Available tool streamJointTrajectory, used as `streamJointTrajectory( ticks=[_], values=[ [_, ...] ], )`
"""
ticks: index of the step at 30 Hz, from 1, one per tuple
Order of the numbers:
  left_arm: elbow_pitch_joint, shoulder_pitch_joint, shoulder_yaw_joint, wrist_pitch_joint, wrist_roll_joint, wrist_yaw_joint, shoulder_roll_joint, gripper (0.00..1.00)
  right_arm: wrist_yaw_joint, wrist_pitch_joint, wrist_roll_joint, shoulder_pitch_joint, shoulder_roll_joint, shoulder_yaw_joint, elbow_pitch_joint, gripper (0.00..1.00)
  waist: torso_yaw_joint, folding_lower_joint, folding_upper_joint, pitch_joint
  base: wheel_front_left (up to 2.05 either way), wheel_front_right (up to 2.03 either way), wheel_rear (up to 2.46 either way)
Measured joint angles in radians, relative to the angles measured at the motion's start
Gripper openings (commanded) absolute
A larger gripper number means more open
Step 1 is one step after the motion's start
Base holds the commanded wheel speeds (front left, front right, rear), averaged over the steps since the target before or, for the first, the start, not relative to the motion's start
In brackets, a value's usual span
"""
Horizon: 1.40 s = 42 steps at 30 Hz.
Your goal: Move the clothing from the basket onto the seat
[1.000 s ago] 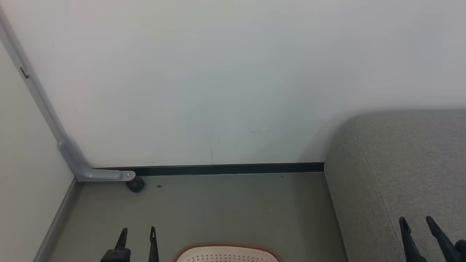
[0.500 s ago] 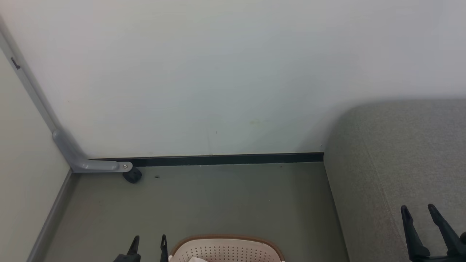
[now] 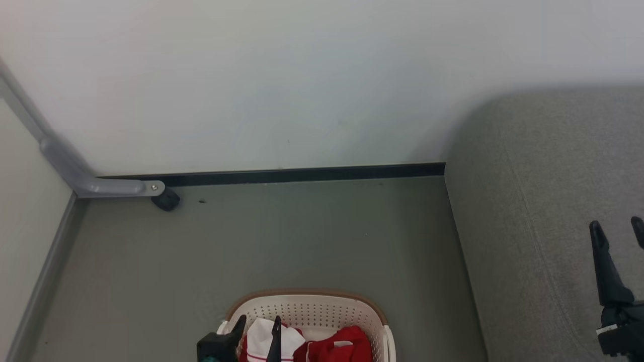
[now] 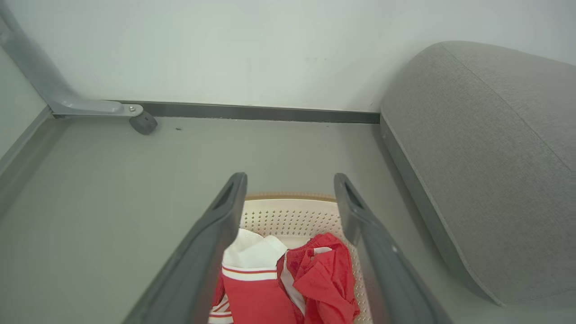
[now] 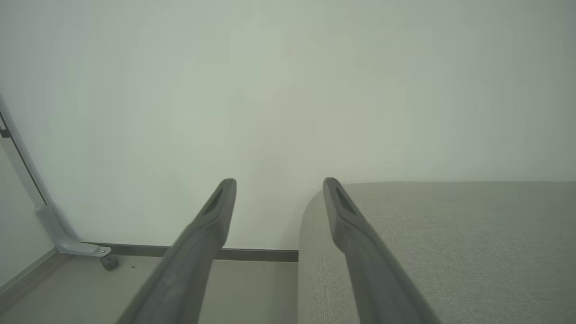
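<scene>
Head view: basket (image 3: 322, 312), clothing (image 3: 347, 345) cut off; left pincer (image 3: 259, 322), right pincer (image 3: 617, 224) apart.

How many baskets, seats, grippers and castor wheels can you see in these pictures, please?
basket: 1
seat: 1
grippers: 2, the left gripper and the right gripper
castor wheel: 1
Total: 5

Perforated plastic basket (image 3: 322, 307), soft red cloth clothing (image 4: 315, 279), matt woven grey seat (image 3: 543, 201)
</scene>
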Motion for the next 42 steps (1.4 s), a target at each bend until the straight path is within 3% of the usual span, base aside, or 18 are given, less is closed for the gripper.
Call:
streamJointTrajectory(
  ticks=[11,23,42],
  values=[
    [0.075,-0.151,-0.185,0.000,-0.190,0.000,0.000,1.00,0.030,0.000,0.050,-0.059,-0.043,-0.047,-0.075,1.00,-0.026,0.0001,0.0001,0.153,0.00,0.00,0.00],
    [0.165,-0.316,-0.355,0.012,-0.370,0.000,0.000,1.00,0.040,-0.005,0.114,-0.155,-0.085,-0.072,-0.163,1.00,-0.067,0.0001,0.0001,0.329,0.00,0.00,0.00],
    [0.334,-0.530,-0.476,0.094,-0.611,0.000,0.001,1.00,0.042,-0.007,0.259,-0.253,-0.188,-0.073,-0.288,1.00,-0.155,0.0001,0.0002,0.605,0.00,0.00,0.00]
  ],
)
